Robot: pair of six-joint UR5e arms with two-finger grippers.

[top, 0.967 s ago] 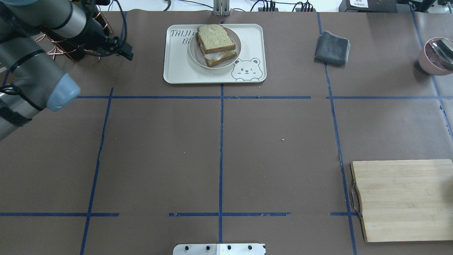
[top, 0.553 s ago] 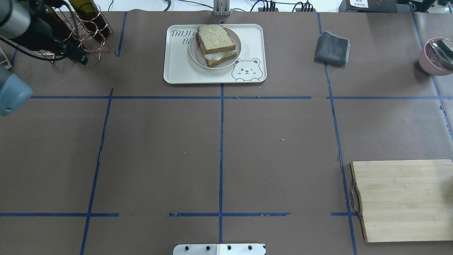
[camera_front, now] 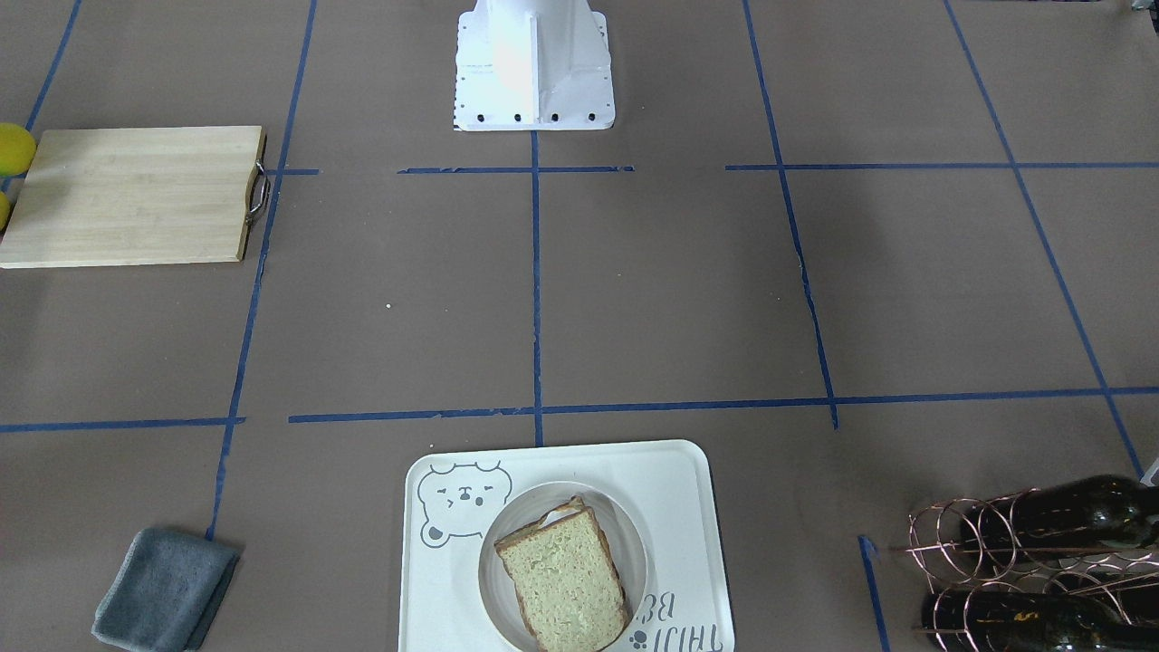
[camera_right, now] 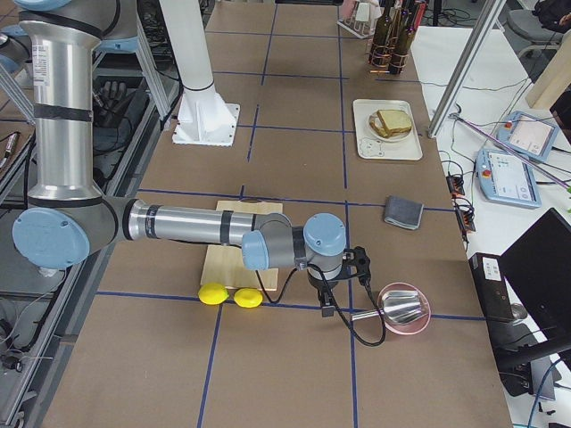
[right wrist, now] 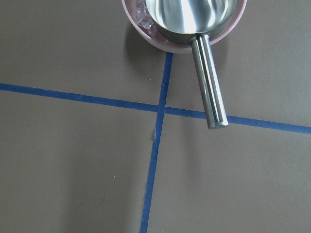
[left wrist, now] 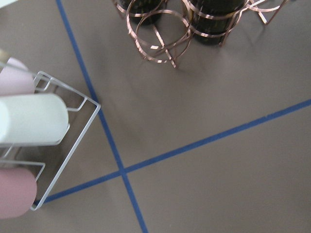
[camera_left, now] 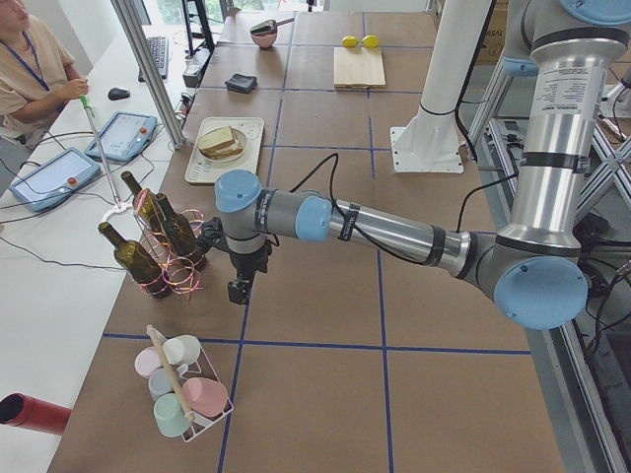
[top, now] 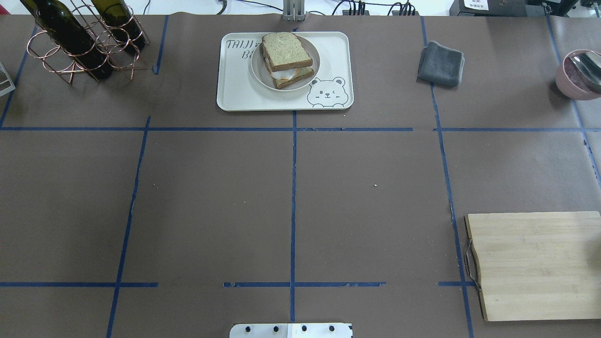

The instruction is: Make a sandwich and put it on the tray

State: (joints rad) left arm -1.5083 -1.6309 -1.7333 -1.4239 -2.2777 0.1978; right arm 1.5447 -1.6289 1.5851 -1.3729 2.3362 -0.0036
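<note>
The sandwich (top: 286, 58), two speckled brown-crusted bread slices with white egg between them, lies on a small round white plate (top: 257, 70) on the cream bear tray (top: 235, 94) at the table's far middle. It also shows in the front-facing view (camera_front: 561, 580). My left gripper (camera_left: 240, 288) shows only in the exterior left view, hanging over the table beside the wine rack, far from the tray; it is open. My right gripper (camera_right: 326, 309) shows only in the exterior right view, next to the pink bowl; it is open.
A copper rack with wine bottles (top: 80, 42) stands at the far left. A wire rack of cups (camera_left: 182, 389) is beyond it. A grey cloth (top: 440, 63), a pink bowl with a metal scoop (top: 577, 75), a wooden cutting board (top: 535, 265) and two lemons (camera_right: 227, 295) are on the right.
My left arm has swung left and out of the overhead view, uncovering the wine rack. The sandwich, plate and tray have not moved.
</note>
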